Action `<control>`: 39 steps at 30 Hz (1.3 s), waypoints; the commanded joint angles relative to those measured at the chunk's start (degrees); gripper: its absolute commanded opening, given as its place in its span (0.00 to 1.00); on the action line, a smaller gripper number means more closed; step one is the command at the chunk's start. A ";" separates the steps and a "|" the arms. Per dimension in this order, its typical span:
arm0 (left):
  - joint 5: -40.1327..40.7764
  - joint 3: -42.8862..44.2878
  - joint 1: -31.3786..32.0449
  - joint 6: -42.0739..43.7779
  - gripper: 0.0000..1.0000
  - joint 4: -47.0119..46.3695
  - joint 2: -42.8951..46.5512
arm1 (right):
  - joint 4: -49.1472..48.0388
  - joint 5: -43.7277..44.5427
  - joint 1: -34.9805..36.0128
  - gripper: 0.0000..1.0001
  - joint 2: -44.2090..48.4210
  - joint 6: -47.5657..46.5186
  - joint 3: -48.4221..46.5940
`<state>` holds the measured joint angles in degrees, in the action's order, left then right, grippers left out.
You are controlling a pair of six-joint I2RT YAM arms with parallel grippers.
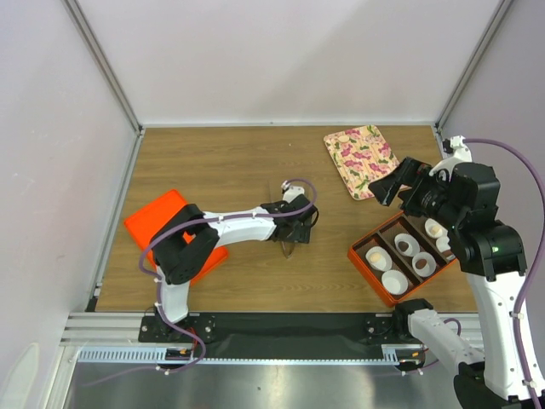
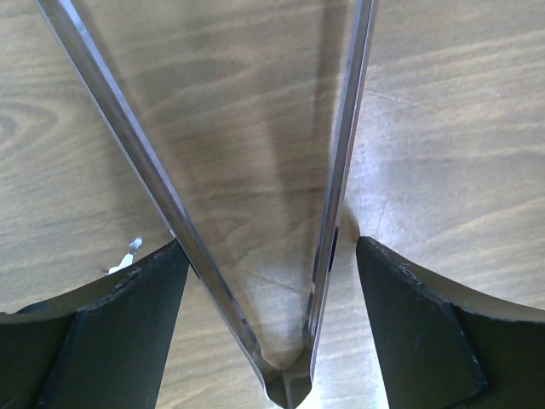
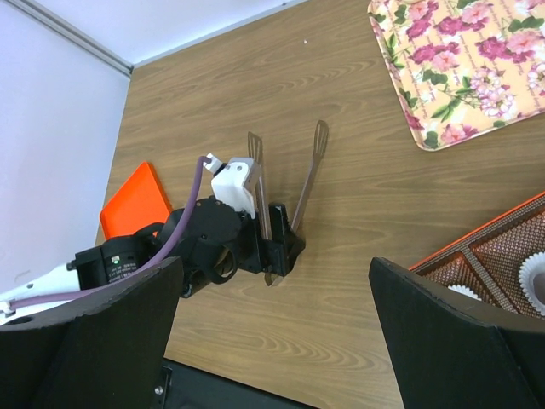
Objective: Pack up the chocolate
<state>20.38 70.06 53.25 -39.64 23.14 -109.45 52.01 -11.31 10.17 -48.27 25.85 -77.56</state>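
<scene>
As far as the overhead view shows, packing is only partly done. The orange box [image 1: 368, 277] holds several white paper cups [image 1: 394, 282]. I read dark brown chocolate [image 1: 423, 265] in the cup toward the box's right side, and maybe a second piece in the cup next to it. The other cups look pale or bare, too small to be sure.

No loose chocolate is visible on the worktop [image 1: 230, 170] around the box. The floral tray [image 1: 341, 149] just beyond the box looks bare, so the source of further pieces isn't shown.

The left gripper [image 1: 291, 230] sits well left of the box, its fingers [image 2: 128, 332] closed around the hinge end of metal tongs [image 3: 260, 187]. The tong arms are splayed with nothing between the tips.

The right gripper [image 1: 383, 187] hangs over the box's far corner. Its fingers [image 3: 94, 341] are wide apart and hold nothing.

A flat orange piece [image 1: 157, 217], likely the lid, lies far left of the box, partly under the left arm. The box is not yet closed.

My read of what's left: fill the bare cups, if more pieces exist, then put the lid on.
</scene>
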 commanded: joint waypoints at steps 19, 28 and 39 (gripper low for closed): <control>3.88 5.35 -1.84 -1.14 0.86 -0.46 -5.69 | -4.28 -3.98 0.20 0.98 3.53 2.19 3.38; 3.09 6.84 -1.93 -1.59 0.71 -0.20 -7.01 | -4.28 -4.16 0.20 0.97 3.80 1.84 3.47; 3.28 29.65 -2.28 18.44 0.59 9.64 -0.06 | -5.33 -4.60 0.20 0.96 6.43 4.73 4.52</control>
<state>24.18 90.54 51.44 -30.15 32.47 -113.91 49.52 -14.72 10.17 -43.11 28.84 -73.49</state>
